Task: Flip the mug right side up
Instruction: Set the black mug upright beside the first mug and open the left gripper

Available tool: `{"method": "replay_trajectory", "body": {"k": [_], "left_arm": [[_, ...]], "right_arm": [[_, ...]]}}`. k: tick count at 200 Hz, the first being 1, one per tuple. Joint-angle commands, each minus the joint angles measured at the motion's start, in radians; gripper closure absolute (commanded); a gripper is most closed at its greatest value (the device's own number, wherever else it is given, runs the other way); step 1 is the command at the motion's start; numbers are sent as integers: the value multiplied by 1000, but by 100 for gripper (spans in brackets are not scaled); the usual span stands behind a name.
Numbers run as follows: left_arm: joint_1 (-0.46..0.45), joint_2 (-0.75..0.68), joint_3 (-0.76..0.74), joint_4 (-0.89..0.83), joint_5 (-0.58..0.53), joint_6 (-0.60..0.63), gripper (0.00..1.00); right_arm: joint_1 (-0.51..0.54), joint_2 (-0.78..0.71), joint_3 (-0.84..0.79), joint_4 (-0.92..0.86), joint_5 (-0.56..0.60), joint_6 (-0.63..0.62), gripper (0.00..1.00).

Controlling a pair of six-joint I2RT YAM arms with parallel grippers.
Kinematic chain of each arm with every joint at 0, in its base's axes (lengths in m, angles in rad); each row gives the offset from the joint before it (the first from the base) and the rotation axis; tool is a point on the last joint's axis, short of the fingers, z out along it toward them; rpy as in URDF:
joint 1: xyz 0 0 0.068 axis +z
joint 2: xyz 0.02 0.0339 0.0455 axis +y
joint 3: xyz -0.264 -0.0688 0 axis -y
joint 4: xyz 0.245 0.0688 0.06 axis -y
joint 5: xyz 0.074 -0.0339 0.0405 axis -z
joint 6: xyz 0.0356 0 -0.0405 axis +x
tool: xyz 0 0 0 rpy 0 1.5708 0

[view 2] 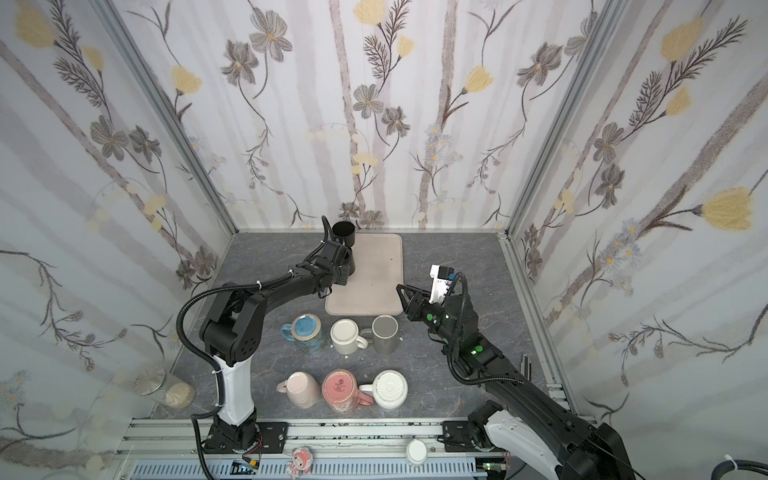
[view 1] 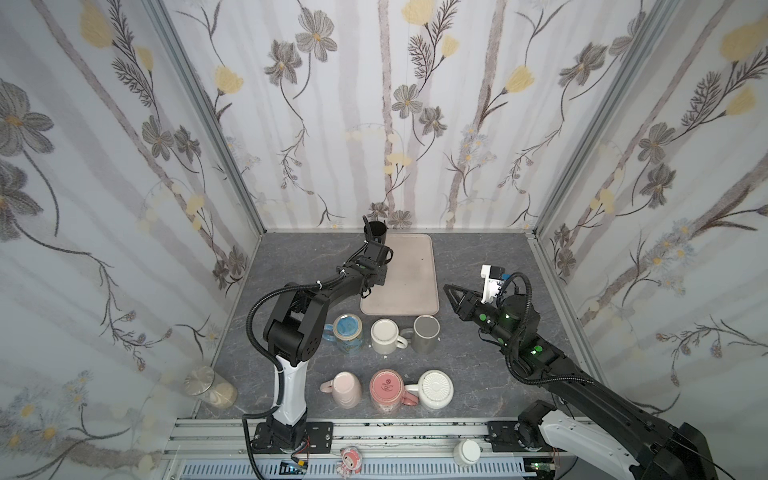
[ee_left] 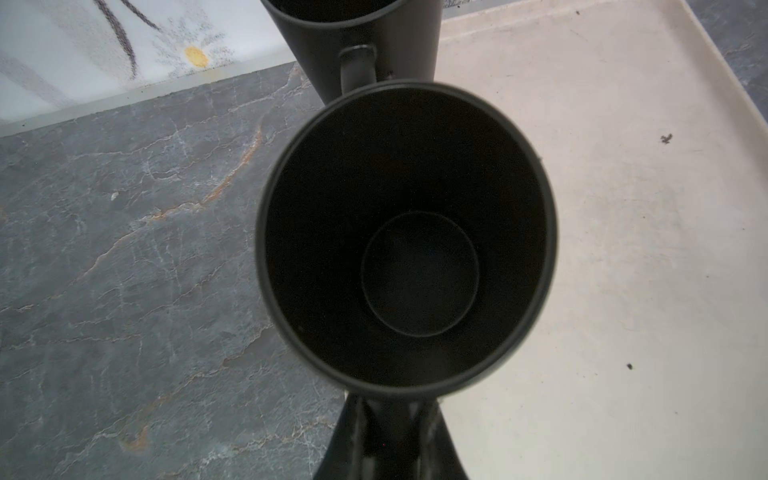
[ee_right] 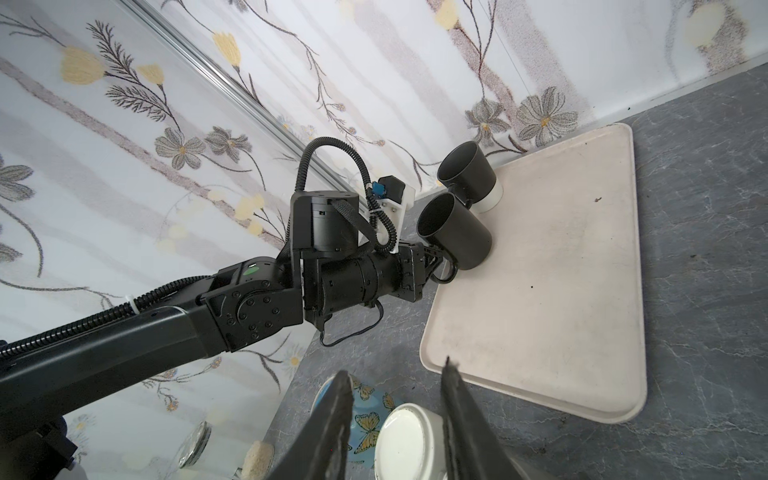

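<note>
At tray's (view 1: pixel 411 274) far-left edge — left fingers (ee_left: pixel 349 449) grip upright black mug's (ee_right: pixel 461 239) handle.

Matte black mug (ee_right: pixel 457 235) — empty, mouth up — at the beige tray's (ee_right: pixel 561 291) left edge.

At the tray's (ee_right: pixel 561 270) far-left corner, the nearer mug (ee_right: pixel 457 232) sits just before the farther mug (ee_right: pixel 469 170) — before the tray, six mugs (view 1: pixel 384 334) in two rows on the surface (view 1: pixel 291 257).
</note>
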Motion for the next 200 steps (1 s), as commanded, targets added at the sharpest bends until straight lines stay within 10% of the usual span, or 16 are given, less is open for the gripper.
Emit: {"method": "replay_trajectory", "body": {"k": [1,48,99,200], "left_arm": [[7,17,28,68,-35,15,100],[18,48,47,63,-6,38,100],[23,37,37,57,-51,30,56],[84,30,31,27,-156,-9,45]], "right_arm": [[-5,-8,-4,9,-18,3,64],[-15,-13,-5,0,-22,3,63],[-17,-6,-6,7,-32,11,63],[-20,2,-1,13,-43,18,63]]}}
